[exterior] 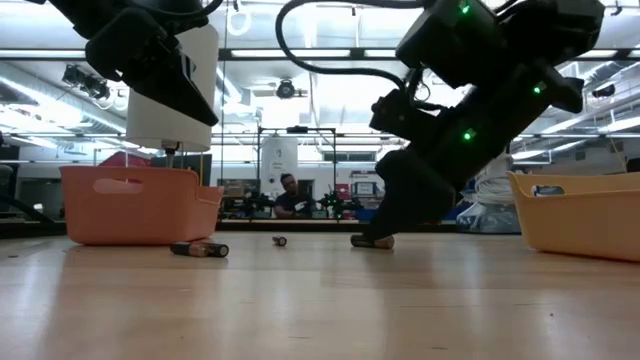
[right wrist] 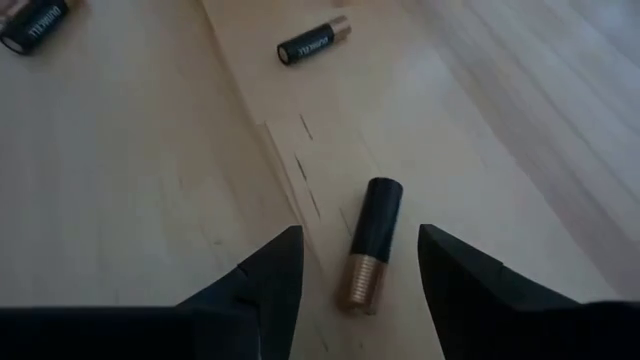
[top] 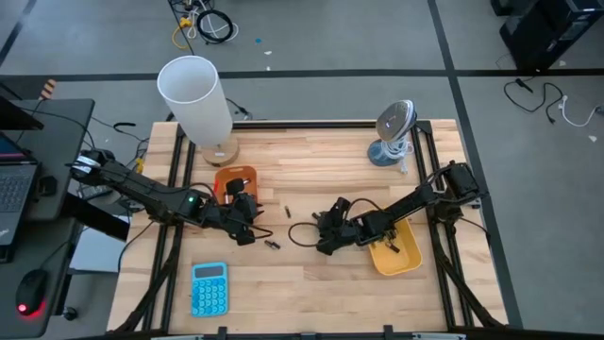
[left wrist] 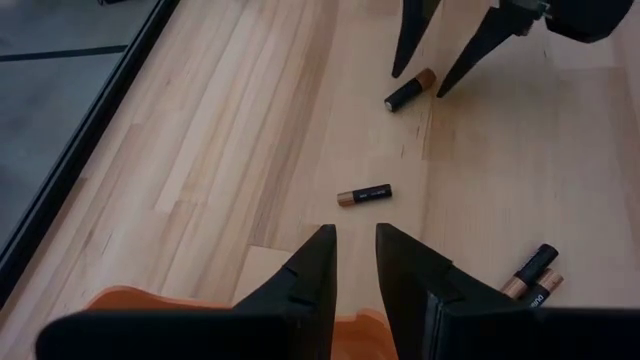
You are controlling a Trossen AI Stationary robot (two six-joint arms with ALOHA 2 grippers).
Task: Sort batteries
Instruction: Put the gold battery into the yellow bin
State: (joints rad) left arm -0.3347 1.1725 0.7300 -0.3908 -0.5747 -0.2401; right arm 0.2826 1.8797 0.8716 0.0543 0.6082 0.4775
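One black battery with a copper end (right wrist: 372, 245) lies on the wooden table between the two fingers of my open right gripper (left wrist: 418, 85), which stand on either side of it without touching. The gripper slants down near the table's middle (top: 321, 238). My left gripper (left wrist: 355, 240) hangs open with nothing in it above the near rim of the orange tray (top: 236, 184). Another battery (left wrist: 363, 194) lies alone just ahead of it, and two more (left wrist: 535, 275) lie side by side nearer the front edge. The yellow tray (top: 396, 253) stands at the right.
A tall white cylinder (top: 193, 94) stands at the far left beyond the orange tray, and a grey-and-blue object (top: 394, 134) at the far right. A blue calculator (top: 209, 288) lies near the front left. A black cable loop (top: 302, 232) hangs by my right gripper.
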